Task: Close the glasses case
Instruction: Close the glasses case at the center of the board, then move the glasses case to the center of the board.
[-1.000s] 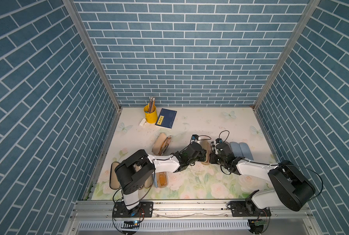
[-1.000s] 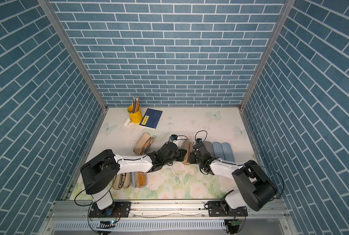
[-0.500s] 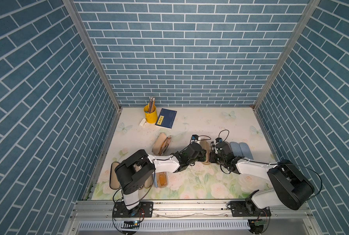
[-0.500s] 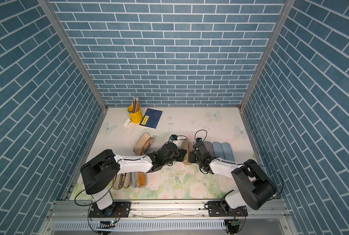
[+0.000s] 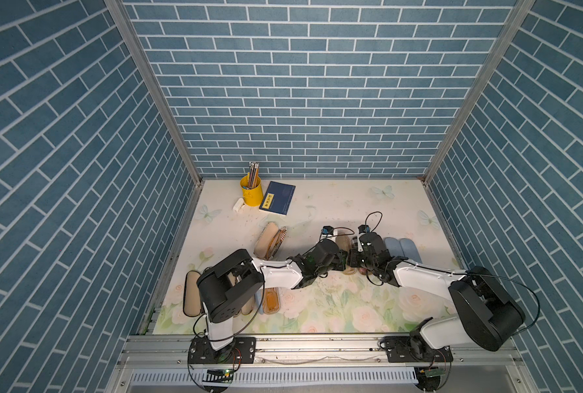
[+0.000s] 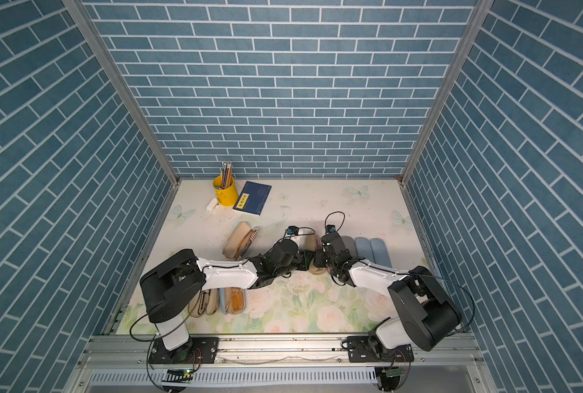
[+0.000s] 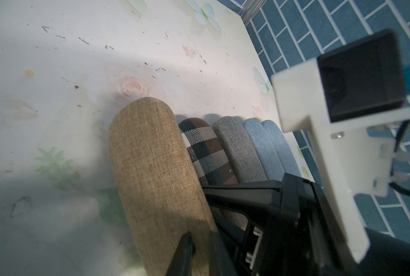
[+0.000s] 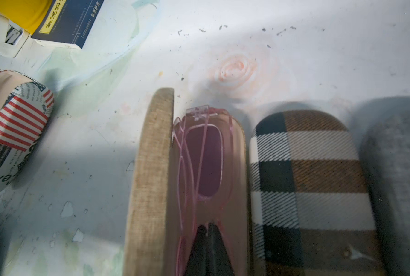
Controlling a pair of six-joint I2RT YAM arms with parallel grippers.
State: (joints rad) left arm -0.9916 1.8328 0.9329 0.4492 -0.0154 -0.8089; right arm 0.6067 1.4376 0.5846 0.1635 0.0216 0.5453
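At the case [image 8: 238,181], only the right wrist view shows it open: lid [image 8: 149,179] upright on edge, pink glasses [image 8: 202,167] in the tray, and the right gripper [image 8: 208,236], jaws closed to a point and empty, over the glasses. The left wrist view gives just the lid's outer cloth, with the left gripper [image 7: 199,253] against it, jaws nearly together; any pinch on the rim cannot be told. A plaid case [image 8: 304,181] lies just beside the case. In both top views left arm [image 5: 276,275] and right arm [image 5: 422,280] stretch low, meeting at the case.
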